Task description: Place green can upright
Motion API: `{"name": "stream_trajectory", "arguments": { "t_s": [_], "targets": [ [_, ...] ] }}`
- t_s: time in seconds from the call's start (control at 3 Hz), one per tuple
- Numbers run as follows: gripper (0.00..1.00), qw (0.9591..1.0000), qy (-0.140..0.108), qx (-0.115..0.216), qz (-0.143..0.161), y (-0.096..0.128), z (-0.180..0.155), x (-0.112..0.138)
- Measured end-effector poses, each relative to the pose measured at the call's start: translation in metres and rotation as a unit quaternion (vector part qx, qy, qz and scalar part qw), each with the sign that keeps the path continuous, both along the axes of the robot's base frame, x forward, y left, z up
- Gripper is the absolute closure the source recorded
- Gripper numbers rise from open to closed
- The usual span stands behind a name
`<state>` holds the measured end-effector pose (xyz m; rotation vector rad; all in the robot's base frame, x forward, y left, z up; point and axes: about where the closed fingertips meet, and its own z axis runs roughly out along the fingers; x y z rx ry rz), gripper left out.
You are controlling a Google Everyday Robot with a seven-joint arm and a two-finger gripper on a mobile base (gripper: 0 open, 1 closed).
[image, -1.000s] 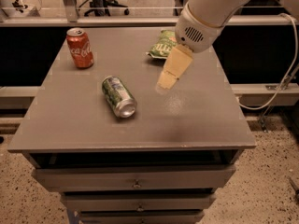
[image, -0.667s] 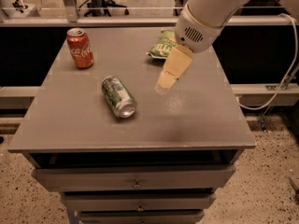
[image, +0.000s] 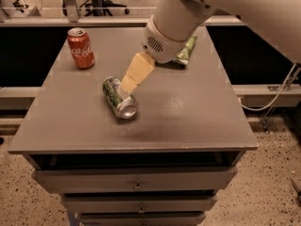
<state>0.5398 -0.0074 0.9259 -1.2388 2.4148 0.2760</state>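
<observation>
The green can (image: 118,98), with a green-and-white label and silver ends, lies on its side on the grey table (image: 188,107), left of centre, one silver end facing the front. My gripper (image: 127,85) hangs from the large white arm and points down-left. Its tan tip sits right over the can's upper right side, at or just above the can. I cannot tell if it touches.
A red cola can (image: 81,48) stands upright at the back left of the table. A flat green chip bag (image: 186,51) lies at the back right, partly hidden by my arm. Drawers are below the table's front edge (image: 136,147).
My gripper has moved left and down from the table's right middle to the green can. The can and the other things have not moved.
</observation>
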Motion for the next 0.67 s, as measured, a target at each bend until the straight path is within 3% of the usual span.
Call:
{"name": "stream_trajectory", "arguments": {
  "t_s": [0.33, 0.67],
  "targets": [
    [0.0, 0.9991, 0.018, 0.019, -0.032, 0.05, -0.009, 0.007],
    [0.0, 0.9973, 0.039, 0.015, -0.06, 0.087, -0.02, 0.015]
  ]
}}
